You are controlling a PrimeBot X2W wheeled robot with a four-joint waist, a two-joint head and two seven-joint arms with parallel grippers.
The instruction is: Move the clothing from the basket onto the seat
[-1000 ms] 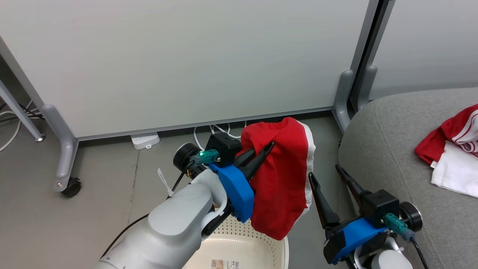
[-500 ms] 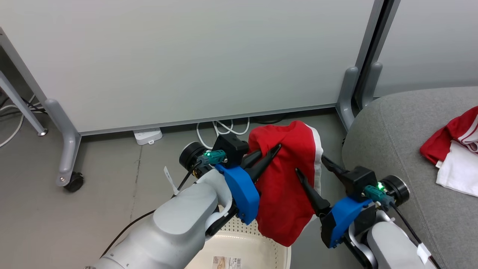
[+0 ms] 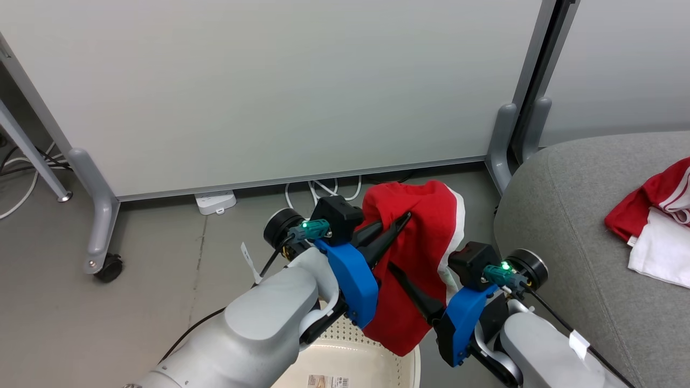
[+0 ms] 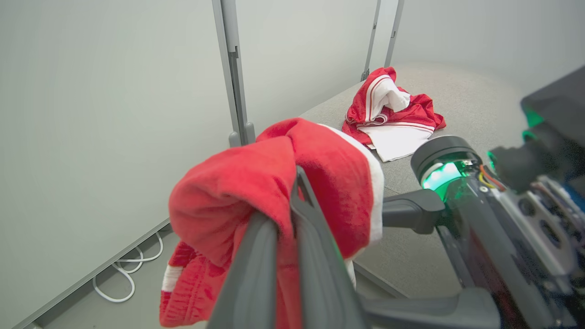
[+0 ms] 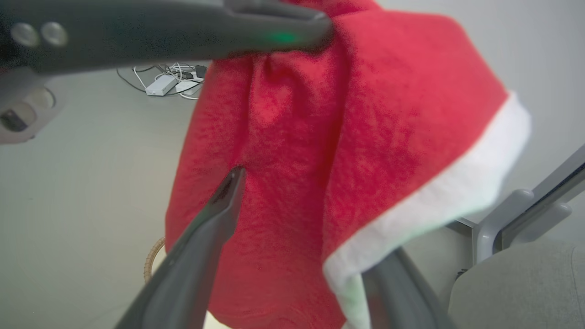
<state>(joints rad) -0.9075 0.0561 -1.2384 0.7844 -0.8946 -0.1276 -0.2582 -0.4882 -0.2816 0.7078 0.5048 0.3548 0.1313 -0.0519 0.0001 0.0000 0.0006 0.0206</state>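
While your left jaws pinch the red shirt (image 3: 426, 237) shut, right jaws gape empty astride it; a snag could drag it to the floor (image 3: 161, 242).

Red shirt (image 3: 418, 269): red, white edge band, bunched, hanging above the basket.
Striped shirt (image 3: 655, 215): red and white, crumpled on the seat.
Basket (image 3: 372, 364): cream, perforated, below the red shirt.
Seat (image 3: 560, 226): grey, rounded.

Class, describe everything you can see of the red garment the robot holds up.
The red garment is soft, fleecy-looking cloth with a white band along one edge. It hangs in folds above the basket, pinched near its top by the shut jaws of the left gripper. The open jaws of the right gripper straddle its white-edged side.
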